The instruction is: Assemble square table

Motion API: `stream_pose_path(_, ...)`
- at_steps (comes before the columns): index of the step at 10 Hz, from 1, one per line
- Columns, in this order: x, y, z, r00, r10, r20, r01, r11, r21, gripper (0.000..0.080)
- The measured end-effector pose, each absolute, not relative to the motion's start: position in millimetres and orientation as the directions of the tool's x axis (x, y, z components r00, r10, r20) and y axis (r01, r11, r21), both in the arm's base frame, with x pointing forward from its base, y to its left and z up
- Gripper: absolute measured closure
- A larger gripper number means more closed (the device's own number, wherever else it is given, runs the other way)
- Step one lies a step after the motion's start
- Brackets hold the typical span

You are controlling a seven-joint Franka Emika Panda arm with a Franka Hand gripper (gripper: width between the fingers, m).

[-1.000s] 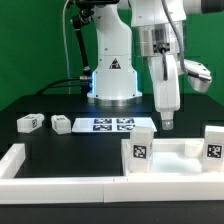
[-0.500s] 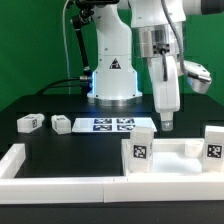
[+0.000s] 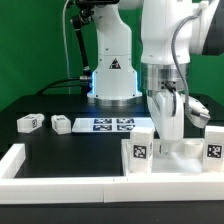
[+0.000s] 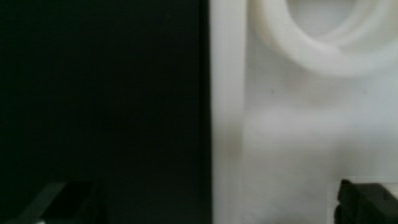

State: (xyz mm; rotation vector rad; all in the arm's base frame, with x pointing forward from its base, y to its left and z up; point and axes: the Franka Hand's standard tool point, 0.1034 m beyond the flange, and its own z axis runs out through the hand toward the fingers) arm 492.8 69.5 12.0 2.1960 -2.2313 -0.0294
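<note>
The white square tabletop (image 3: pixel 182 162) lies at the exterior view's right, near the front. Two tagged white legs stand upright at it, one (image 3: pixel 140 155) at its left side and one (image 3: pixel 213 150) at its right. Two more tagged legs (image 3: pixel 29 122) (image 3: pixel 61 124) lie loose on the black table at the left. My gripper (image 3: pixel 170 138) hangs low over the tabletop between the two upright legs. In the wrist view the tabletop (image 4: pixel 294 130) fills one half, with a round corner hole (image 4: pixel 329 30). My gripper (image 4: pixel 201 200) is open and holds nothing, its fingertips (image 4: pixel 365 198) wide apart.
The marker board (image 3: pixel 115 124) lies flat behind the tabletop, in front of the robot base (image 3: pixel 113 80). Long low white wall bars (image 3: pixel 60 185) run along the front and the left side (image 3: pixel 12 158).
The arm has come down and turned at the wrist. The gripper now sits lower, close over the tabletop between the two upright legs. The parts have not moved.
</note>
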Motion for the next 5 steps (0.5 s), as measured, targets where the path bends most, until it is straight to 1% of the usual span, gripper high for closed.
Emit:
stream_pose_path(1,492.7,68.9,11.9,-0.013,-1.0,-0.005,-1.0,0.013,0.021,0.0176)
stream_pose_path(2,492.6,69.0,11.8,-0.013,-1.0,-0.005,-1.0,0.013,0.021,0.0176)
stream_pose_path(4,492.6,69.0,11.8,-0.013,-1.0,-0.005,-1.0,0.013,0.021,0.0532)
stream_pose_path(5,492.6,69.0,11.8,-0.013,-1.0,-0.005,-1.0,0.013,0.021,0.0532)
